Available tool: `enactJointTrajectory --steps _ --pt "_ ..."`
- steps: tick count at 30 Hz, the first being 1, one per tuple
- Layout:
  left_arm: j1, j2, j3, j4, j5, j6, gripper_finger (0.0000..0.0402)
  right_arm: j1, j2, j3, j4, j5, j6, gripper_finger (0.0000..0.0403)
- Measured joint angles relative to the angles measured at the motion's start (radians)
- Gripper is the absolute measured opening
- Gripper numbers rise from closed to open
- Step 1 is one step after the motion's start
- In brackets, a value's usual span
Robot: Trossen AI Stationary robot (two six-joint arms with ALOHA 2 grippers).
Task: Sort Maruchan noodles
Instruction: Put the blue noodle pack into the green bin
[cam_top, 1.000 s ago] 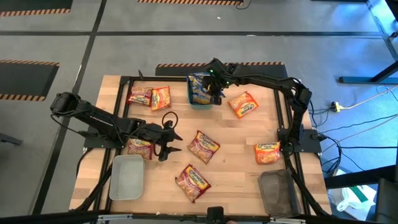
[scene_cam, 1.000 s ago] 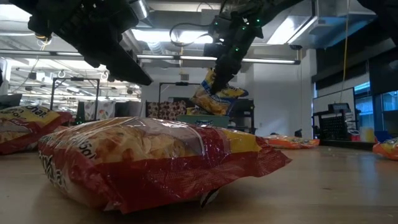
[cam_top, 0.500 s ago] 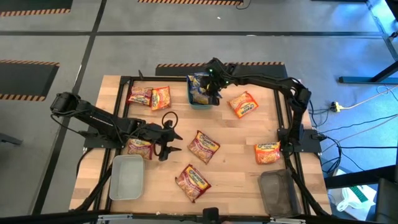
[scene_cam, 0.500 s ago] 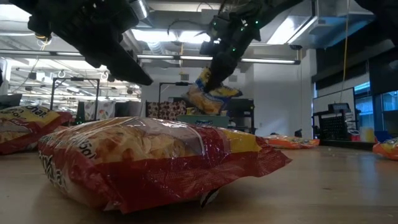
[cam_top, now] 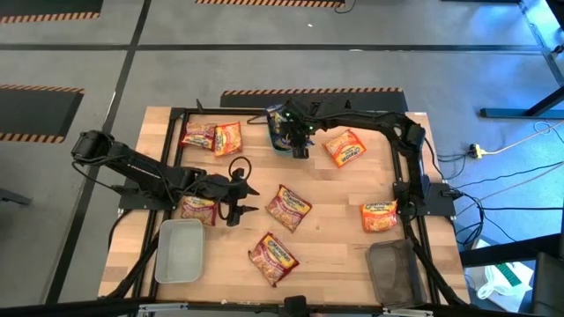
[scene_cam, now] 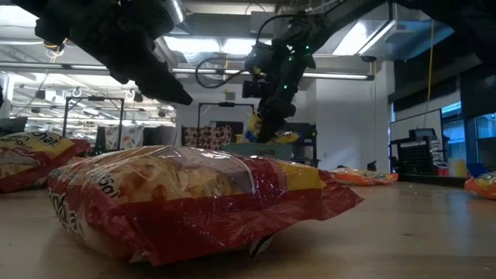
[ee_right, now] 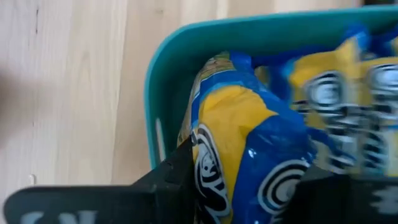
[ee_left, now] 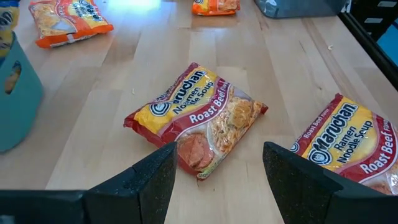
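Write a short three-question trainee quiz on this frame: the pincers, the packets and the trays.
1. True or false: the right pincer holds a blue-and-yellow packet over the teal tray.
2. Which packet lies in front of the open left pincer? A) orange B) red Roast Beef C) blue
3. Fill in: the grey tray holds ___ packets.

Key: 1 true. 2 B, the red Roast Beef packet. 3 no.

Even overhead light on table, shadows faint. Ceiling lights glare. Red packet near lens soft. Blue packet motion-blurred.
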Motion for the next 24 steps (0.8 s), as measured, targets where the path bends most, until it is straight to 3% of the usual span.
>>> enactJointTrajectory --steps 10,19,24 --pt "0.0 0.0 0.0 0.0 -0.026 0.0 0.0232 0.019 0.045 0.0 0.027 -0.029 0.0 0.0134" --pt "0.0 0.0 0.0 0.001 -0.026 0.0 0.0232 0.018 0.056 0.0 0.081 -0.042 0.061 0.0239" --pt "0.0 0.0 0.0 0.002 -0.026 0.0 0.0232 0.018 0.056 0.064 0.007 -0.018 0.087 0.0273"
